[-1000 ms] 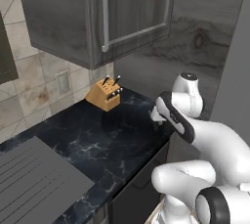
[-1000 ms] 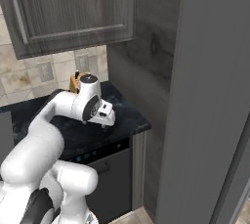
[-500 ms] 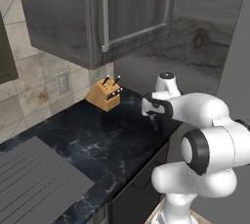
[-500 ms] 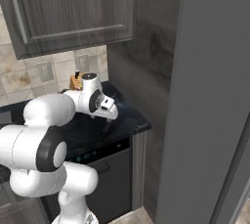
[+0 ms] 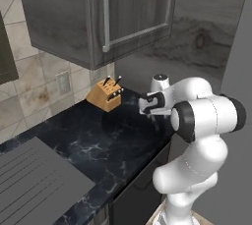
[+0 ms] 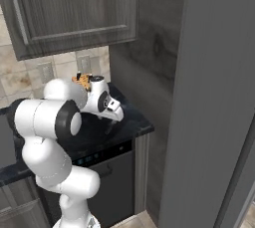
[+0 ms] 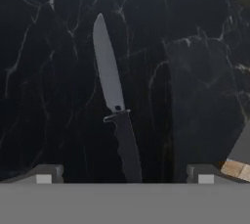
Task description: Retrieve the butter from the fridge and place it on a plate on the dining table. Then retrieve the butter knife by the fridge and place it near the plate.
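Directly above the butter knife (image 7: pixel 116 105), tool (image 7: pixel 124 174) wide open, empty, fingers either side of its handle.

Matt grey butter knife (image 7: pixel 116 105), glossy marble counter (image 7: pixel 195 71)

Black marble counter (image 7: pixel 195 71) under butter knife (image 7: pixel 114 96), knife block (image 5: pixel 104 95)

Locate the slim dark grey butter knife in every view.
Left base view: slim dark grey butter knife, seemingly the faint sliver right of centre.
Right base view: faint sliver left of centre.
Hand view: knife at centre, blade upward.
Shared landmark: black veined marble counter.
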You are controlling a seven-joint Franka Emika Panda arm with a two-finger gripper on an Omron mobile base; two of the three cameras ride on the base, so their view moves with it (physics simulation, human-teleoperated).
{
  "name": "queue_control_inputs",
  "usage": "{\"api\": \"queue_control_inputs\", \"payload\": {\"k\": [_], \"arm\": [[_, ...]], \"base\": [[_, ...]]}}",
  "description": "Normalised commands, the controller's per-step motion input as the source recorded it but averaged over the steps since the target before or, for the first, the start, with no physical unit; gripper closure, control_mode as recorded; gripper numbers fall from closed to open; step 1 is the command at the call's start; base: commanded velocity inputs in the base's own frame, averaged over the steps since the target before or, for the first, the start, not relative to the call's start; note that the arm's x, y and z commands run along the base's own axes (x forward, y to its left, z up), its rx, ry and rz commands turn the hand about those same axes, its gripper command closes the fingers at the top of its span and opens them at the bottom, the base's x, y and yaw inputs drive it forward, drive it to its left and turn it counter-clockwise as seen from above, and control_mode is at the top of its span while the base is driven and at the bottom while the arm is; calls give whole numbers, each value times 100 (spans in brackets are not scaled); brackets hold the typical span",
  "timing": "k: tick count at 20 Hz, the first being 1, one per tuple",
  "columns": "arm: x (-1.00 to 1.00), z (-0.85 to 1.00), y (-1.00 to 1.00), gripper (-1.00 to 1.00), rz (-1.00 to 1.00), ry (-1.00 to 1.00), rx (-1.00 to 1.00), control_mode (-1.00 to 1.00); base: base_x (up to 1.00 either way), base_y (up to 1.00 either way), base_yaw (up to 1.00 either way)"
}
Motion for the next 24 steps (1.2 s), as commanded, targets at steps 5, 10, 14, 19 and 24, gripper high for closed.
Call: {"api": "queue_control_inputs", "payload": {"k": [5, 10, 14, 19, 24], "arm": [[12, -30, 0, -100, -2, 0, 0, -100], [0, -37, -4, -100, 0, 1, 0, -100], [-1, -37, -13, -100, 0, 0, 1, -100], [0, -34, -8, -100, 0, 0, 1, -100], [0, -32, 0, -100, 0, 0, 4, -100]], "base": [[0, 0, 0], [0, 0, 0], [0, 0, 0], [0, 0, 0], [0, 0, 0]]}}
